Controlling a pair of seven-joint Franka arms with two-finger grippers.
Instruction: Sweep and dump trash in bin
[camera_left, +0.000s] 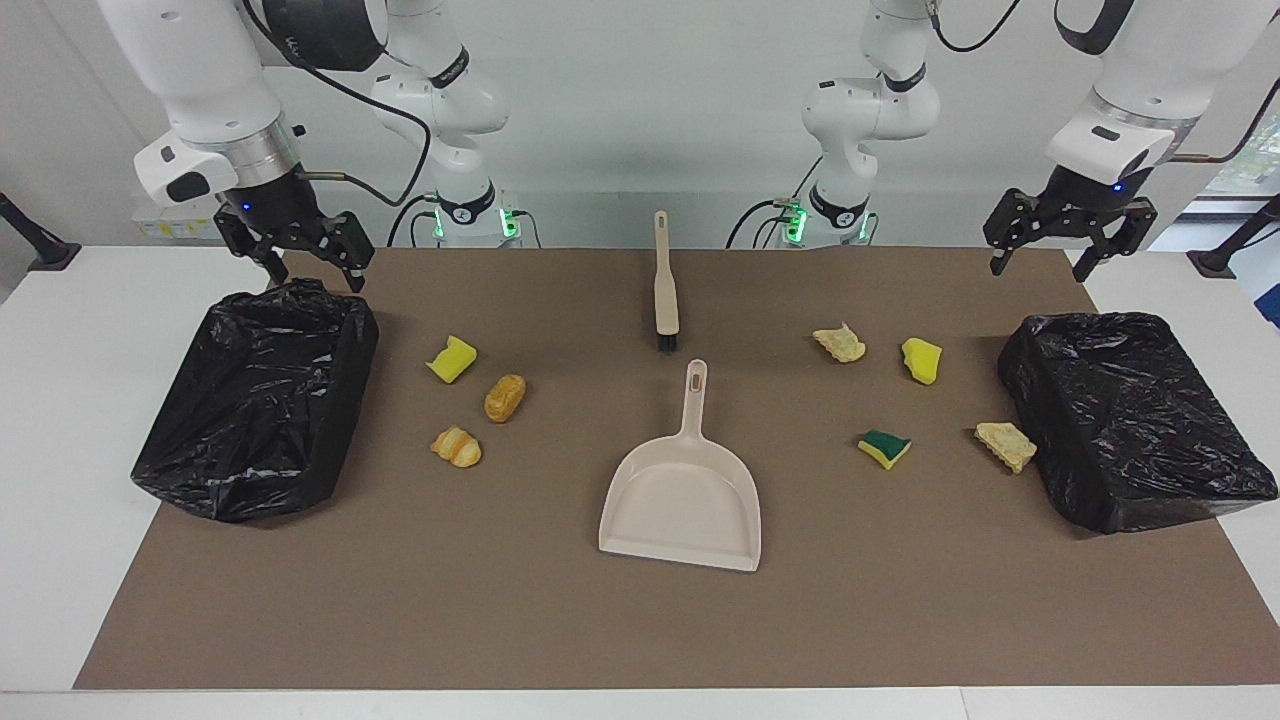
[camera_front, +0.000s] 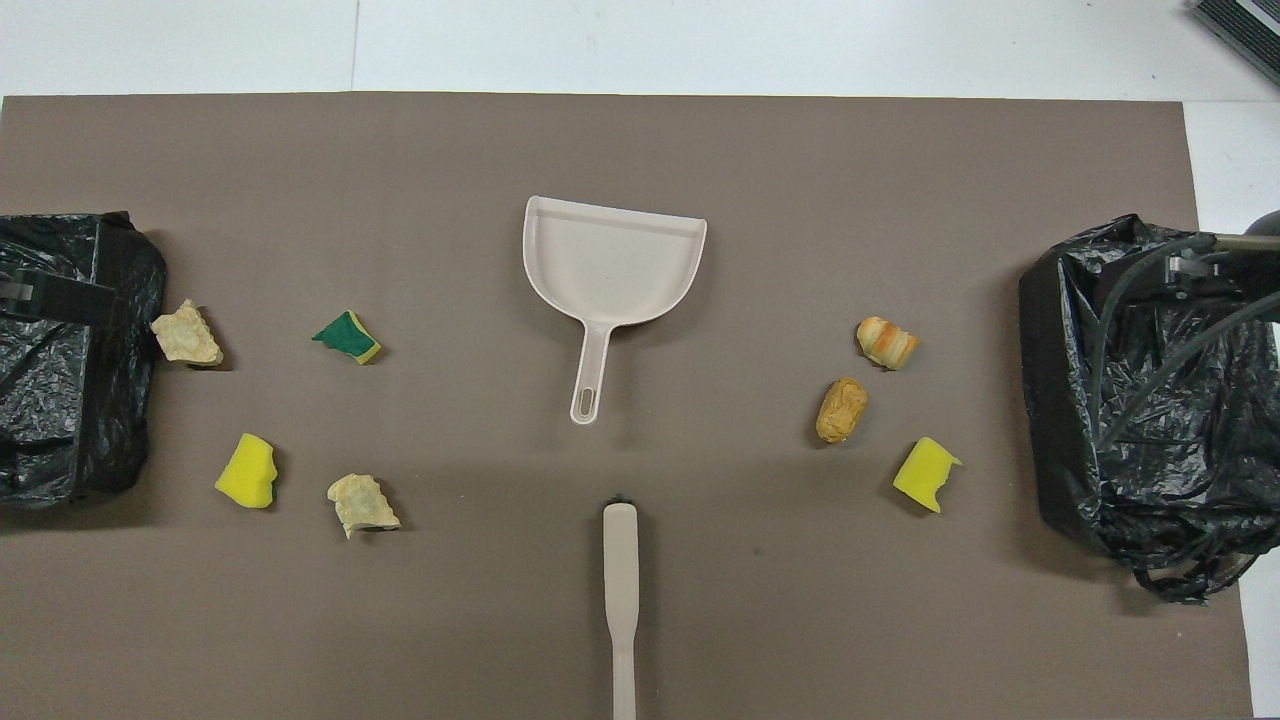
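Noting both jaws spread, we judge the brush (camera_left: 665, 290), handle robotward, lies midway between the right gripper (camera_left: 305, 268) and left gripper (camera_left: 1060, 245), just robotward of the dustpan (camera_left: 690, 490).

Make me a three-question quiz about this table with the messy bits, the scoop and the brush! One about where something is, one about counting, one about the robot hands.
1. Where is the beige black-bristled brush?
A. in a bin
B. nearer to the robots than the beige plastic dustpan
C. inside the dustpan

2. How many small trash bits lie on the brown mat?
A. three
B. seven
C. ten

3. What are the left gripper and right gripper holding?
A. the brush
B. the dustpan
C. nothing, both open

Answers:
1 B, it lies at the dustpan's handle end.
2 B, three lie toward the right arm's end, four toward the left arm's.
3 C, each hangs empty by a black-bagged bin.
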